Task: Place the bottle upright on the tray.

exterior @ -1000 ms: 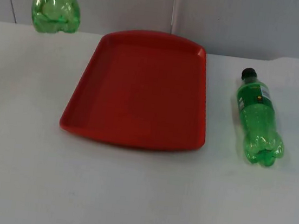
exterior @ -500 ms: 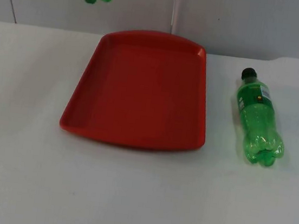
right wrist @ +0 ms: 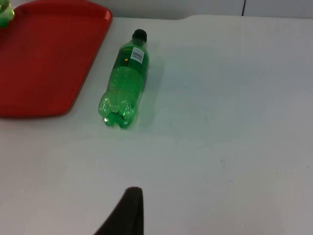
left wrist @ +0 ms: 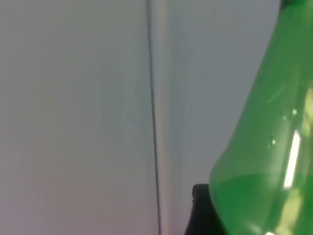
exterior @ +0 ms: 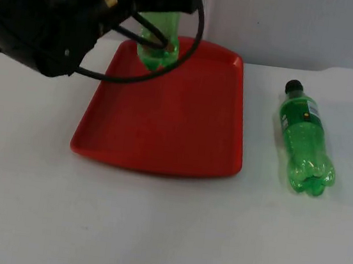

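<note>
The green bottle (exterior: 158, 38) held at the upper middle of the top view looks like clear, glossy plastic with bright glints on its smooth wall. The second green bottle (exterior: 305, 140), at right, is the same shiny see-through plastic, with a matt black cap (exterior: 293, 87). The red tray (exterior: 166, 111) looks like smooth plastic with a soft sheen. The white table top (exterior: 164, 233) is matt.

Robot lab test bench, plain white table top (exterior: 164, 233), grey partition wall (exterior: 293, 24) behind, black robot arm (exterior: 42, 19) over staged props
</note>
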Controlling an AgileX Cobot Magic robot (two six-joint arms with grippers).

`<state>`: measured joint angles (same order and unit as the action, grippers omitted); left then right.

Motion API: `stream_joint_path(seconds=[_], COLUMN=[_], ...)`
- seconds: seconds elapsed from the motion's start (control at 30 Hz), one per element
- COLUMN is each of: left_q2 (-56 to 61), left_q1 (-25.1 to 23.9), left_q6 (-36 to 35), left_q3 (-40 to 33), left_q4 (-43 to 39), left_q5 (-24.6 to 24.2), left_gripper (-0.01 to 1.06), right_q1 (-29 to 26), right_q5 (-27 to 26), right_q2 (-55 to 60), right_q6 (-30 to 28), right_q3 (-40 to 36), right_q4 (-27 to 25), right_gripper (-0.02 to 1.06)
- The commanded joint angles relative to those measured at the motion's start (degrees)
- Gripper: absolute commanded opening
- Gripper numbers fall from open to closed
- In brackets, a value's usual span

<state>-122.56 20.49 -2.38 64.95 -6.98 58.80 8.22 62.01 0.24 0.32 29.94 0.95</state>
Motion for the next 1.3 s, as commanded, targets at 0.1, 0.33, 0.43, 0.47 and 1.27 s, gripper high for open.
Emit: stream_joint_path(seconds=[0.1, 0.33, 0.43, 0.47, 1.27], left_q2=[-4.88, -9.66, -11.82, -12.59, -16.35], left_q1=[-2.36, -4.56, -5.27, -5.27, -5.27], left_q6=[-1.13, -1.03, 0.91, 1.04, 1.64], left_q3=[4.59, 8.69, 9.98, 10.29, 10.67], left_q4=[-1.22, -2.79, -3.02, -3.02, -4.64], left_q5=[2.0, 1.91, 1.91, 1.91, 2.99], left_gripper=[0.0, 0.0, 0.0, 0.0, 0.15], right_q1=[-0.25, -0.25, -0.25, -0.25, -0.25], right_q5=[-0.26, -0.26, -0.26, -0.26, -0.26], right_q2=[-0.24, -0.24, -0.24, -0.24, -0.24], right_q6=[0.11, 0.11, 0.11, 0.11, 0.11], right_q3=[-0.33, -0.33, -0.33, -0.33, -0.33], right_q4=[0.06, 0.06, 0.06, 0.06, 0.06], right_gripper=[1.05, 1.05, 1.05, 1.05, 1.05])
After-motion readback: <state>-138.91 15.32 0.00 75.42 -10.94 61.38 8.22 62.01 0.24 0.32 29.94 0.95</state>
